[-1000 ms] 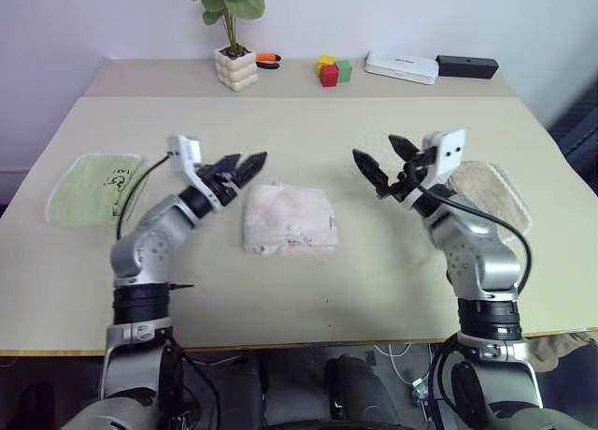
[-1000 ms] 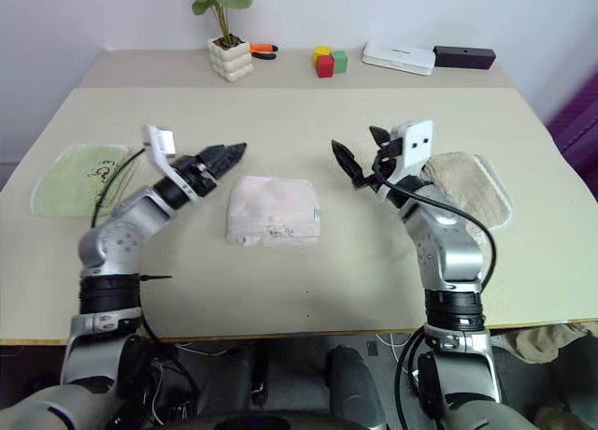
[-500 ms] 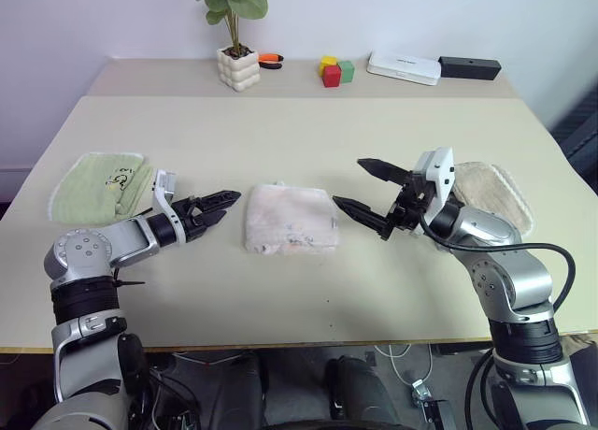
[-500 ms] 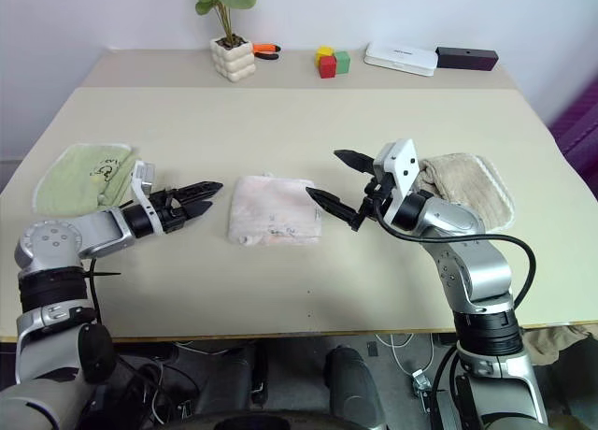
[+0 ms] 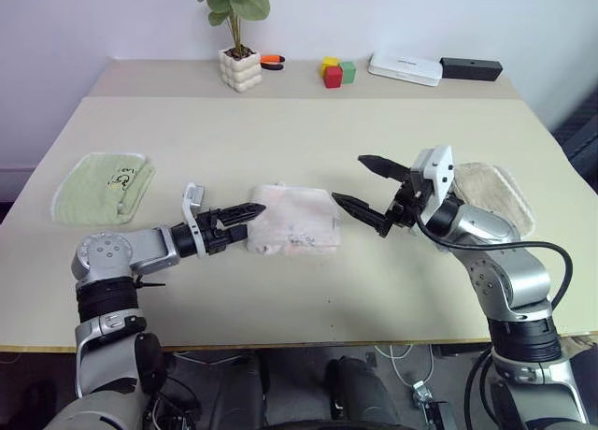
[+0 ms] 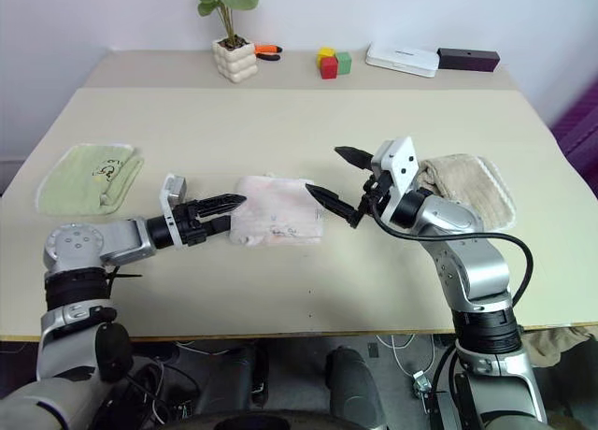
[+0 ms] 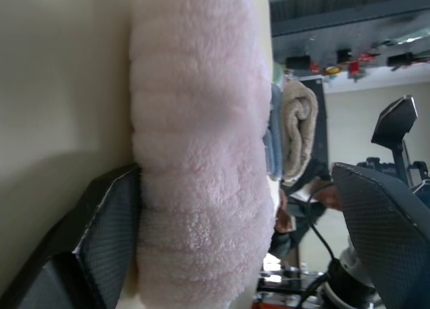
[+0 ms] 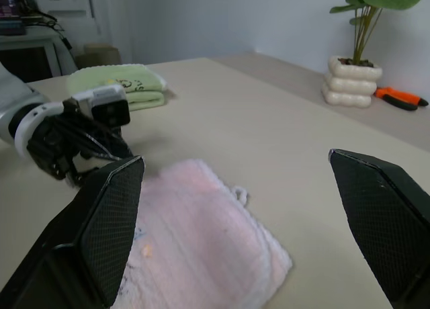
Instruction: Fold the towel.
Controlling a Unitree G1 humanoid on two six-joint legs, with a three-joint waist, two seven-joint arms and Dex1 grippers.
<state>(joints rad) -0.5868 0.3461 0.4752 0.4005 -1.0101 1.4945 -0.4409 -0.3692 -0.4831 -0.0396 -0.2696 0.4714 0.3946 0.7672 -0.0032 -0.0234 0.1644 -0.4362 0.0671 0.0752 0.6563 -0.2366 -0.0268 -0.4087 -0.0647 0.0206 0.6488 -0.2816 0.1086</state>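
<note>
The towel (image 5: 291, 220), pale pink and fluffy, lies folded into a small rectangle at the middle of the table, with a small dark mark near its front edge. My left gripper (image 5: 252, 215) lies low and nearly level at the towel's left edge. In the left wrist view its jaws stand open around that thick edge (image 7: 201, 154); one finger (image 7: 114, 215) touches the pile and the other stands apart. My right gripper (image 5: 350, 179) hovers open well above the table near the towel's right edge, fingers spread wide (image 8: 235, 156) with nothing between them.
A light green folded towel (image 5: 101, 182) lies at the far left, a beige towel (image 5: 493, 194) behind my right arm. Along the back stand a potted plant (image 5: 235, 67), an orange tool (image 5: 271, 60), coloured blocks (image 5: 333, 72), a white box (image 5: 404, 68) and a black box (image 5: 471, 68).
My left gripper has dropped, rolled over and slid right until its fingers straddle the towel's left edge. My right gripper moved level toward the towel's right edge earlier and has since held still.
</note>
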